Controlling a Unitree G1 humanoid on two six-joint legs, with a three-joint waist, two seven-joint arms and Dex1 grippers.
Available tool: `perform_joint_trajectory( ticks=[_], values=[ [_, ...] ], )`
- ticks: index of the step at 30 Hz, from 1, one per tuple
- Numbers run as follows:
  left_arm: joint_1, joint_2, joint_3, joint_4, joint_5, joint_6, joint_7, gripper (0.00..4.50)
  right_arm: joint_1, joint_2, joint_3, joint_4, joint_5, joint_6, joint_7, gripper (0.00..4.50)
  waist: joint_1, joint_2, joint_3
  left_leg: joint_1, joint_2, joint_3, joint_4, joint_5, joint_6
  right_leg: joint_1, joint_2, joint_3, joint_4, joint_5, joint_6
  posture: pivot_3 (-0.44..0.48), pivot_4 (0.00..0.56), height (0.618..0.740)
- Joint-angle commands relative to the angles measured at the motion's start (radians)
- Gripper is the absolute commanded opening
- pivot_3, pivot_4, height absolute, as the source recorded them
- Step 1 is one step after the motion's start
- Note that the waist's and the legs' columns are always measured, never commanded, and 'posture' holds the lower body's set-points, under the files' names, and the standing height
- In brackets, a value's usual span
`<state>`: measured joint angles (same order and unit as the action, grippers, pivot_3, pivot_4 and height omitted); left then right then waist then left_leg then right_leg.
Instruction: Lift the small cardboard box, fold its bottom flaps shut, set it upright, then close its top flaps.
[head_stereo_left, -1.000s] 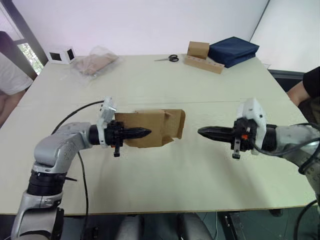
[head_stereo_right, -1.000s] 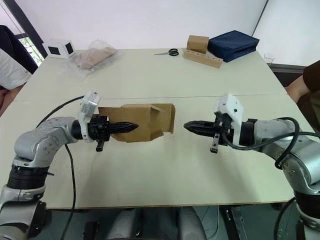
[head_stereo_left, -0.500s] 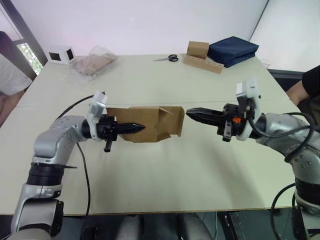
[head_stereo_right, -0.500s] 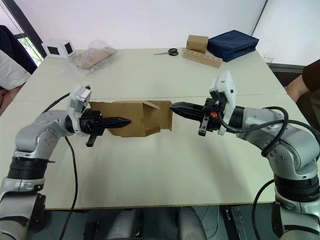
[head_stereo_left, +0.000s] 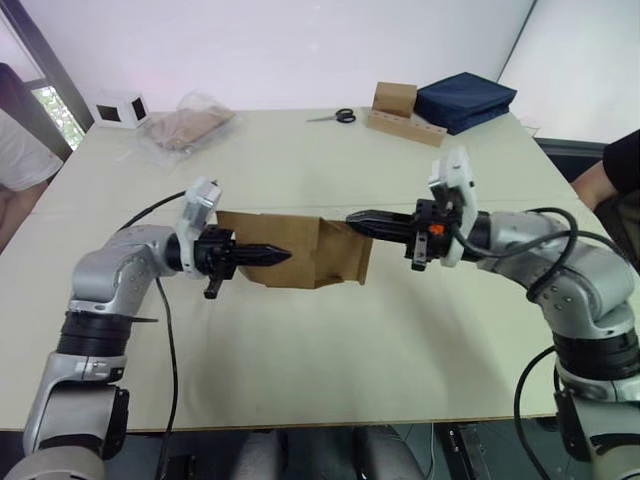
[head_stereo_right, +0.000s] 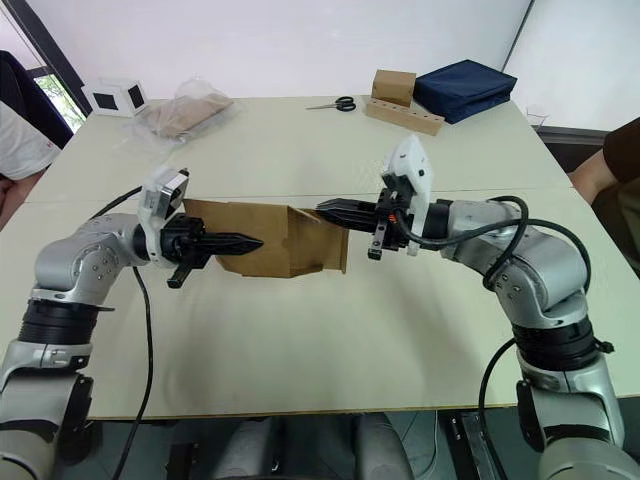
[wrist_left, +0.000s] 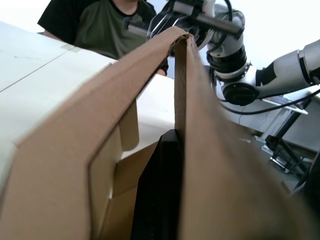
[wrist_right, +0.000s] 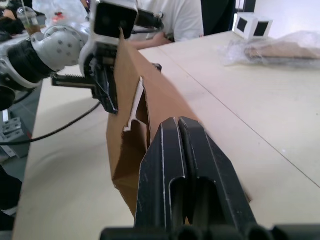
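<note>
Above the table (head_stereo_left: 330, 340), the small cardboard box (head_stereo_left: 300, 262) is held clear, one wall pinched between the closed fingers of the left gripper (head_stereo_left: 278, 257). The right gripper (head_stereo_left: 362, 220), fingers pressed together, touches a flap; pressure is best applied near the crease.

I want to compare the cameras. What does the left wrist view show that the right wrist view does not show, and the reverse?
The left wrist view shows a person in a dark green shirt behind the table, and the right gripper at the far edge of the small cardboard box.

The right wrist view shows the left gripper beside the box, the white box with dark windows, a clear plastic bag and a person in a white shirt.

Both show the brown box close up and the pale table.
</note>
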<state>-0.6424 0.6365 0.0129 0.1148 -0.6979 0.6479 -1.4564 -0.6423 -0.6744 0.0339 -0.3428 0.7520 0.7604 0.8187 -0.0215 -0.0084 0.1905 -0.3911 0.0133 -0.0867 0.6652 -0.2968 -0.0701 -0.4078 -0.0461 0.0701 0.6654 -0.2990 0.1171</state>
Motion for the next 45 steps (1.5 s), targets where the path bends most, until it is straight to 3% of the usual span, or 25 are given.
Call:
perform_joint_trajectory(
  ticks=[1, 21, 28, 45],
  values=[
    [-0.019, 0.002, 0.025, -0.036, -0.028, 0.018, 0.013, 0.06, -0.020, 0.025, 0.010, -0.014, -0.020, -0.027, 0.014, 0.00, -0.001, 0.000, 0.000, 0.000, 0.000, 0.000, 0.000, 0.000, 0.000, 0.000, 0.000, 0.000, 0.000, 0.000, 0.000, 0.000, 0.150, 0.740],
    [-0.006, 0.030, 0.035, -0.114, -0.150, 0.223, 0.030, 0.06, -0.029, 0.146, 0.100, -0.028, -0.161, -0.088, 0.012, 0.00, -0.007, 0.000, 0.000, 0.000, 0.000, -0.001, 0.000, 0.000, 0.000, 0.000, 0.000, 0.000, 0.001, 0.000, 0.000, 0.000, 0.150, 0.740],
    [-0.001, 0.030, 0.030, -0.090, -0.118, 0.195, 0.041, 0.06, -0.026, 0.152, 0.093, -0.051, -0.156, -0.078, 0.013, 0.00, -0.022, 0.000, 0.000, 0.000, 0.000, -0.001, 0.000, 0.000, 0.000, 0.000, 0.000, 0.000, 0.000, 0.000, 0.000, 0.000, 0.150, 0.740],
    [0.006, 0.028, 0.050, -0.040, -0.092, 0.149, 0.070, 0.06, 0.012, 0.028, -0.011, -0.105, -0.109, -0.023, 0.045, 0.00, -0.022, 0.000, 0.000, 0.000, 0.000, -0.001, 0.000, 0.000, 0.000, 0.000, 0.000, 0.000, 0.000, 0.000, 0.000, 0.000, 0.150, 0.740]
  ],
)
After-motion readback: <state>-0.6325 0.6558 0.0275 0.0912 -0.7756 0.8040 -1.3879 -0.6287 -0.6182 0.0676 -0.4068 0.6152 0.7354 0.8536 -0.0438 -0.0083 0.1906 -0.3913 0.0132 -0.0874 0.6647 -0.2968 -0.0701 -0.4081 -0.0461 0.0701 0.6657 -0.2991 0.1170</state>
